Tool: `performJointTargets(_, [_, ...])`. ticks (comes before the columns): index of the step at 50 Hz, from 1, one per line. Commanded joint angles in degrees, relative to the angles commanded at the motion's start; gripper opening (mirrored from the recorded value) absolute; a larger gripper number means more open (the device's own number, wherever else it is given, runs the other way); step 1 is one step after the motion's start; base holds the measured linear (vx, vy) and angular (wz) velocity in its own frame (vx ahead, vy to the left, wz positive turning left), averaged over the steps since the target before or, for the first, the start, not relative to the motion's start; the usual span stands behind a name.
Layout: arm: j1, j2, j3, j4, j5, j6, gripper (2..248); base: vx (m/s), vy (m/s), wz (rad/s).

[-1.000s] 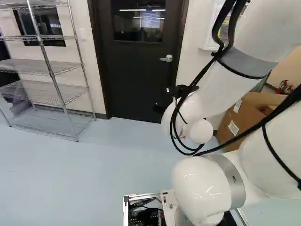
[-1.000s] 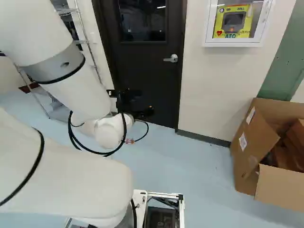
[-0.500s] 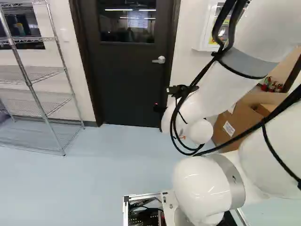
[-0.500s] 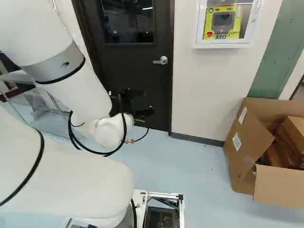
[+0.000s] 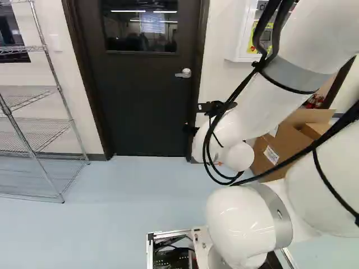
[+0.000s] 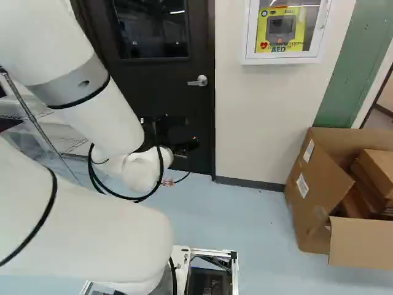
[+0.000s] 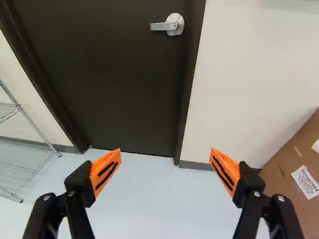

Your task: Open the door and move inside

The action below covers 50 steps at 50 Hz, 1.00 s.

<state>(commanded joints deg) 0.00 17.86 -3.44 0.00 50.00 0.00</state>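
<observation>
The white, jointed robot arm [image 5: 252, 224] rose beside an open metal-framed box [image 6: 212, 276] on the base. Ahead, its black two-fingered gripper [image 6: 183, 133] hung with its fingers spread wide, the orange ridged pads [image 7: 104, 172] well apart and nothing between them. Beyond, on the pale blue floor [image 5: 140, 196], a brown cardboard box [image 6: 319, 190] with open flaps stood at the right of the right base view; a silver wire shelving rack [image 5: 42, 120] stood at the left of the left base view. Farthest, ahead of the gripper, the dark brown door [image 5: 148, 95] stood closed in its frame, its silver lever handle [image 7: 167, 26] roughly level and untouched. A white wall cabinet [image 6: 281, 60] hung beside it.
</observation>
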Motion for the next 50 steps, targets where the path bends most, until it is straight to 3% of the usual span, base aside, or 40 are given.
performJointTargets(50, [0.00,0.00,0.00,0.00,0.00,0.00,247,0.170,0.047,-0.023])
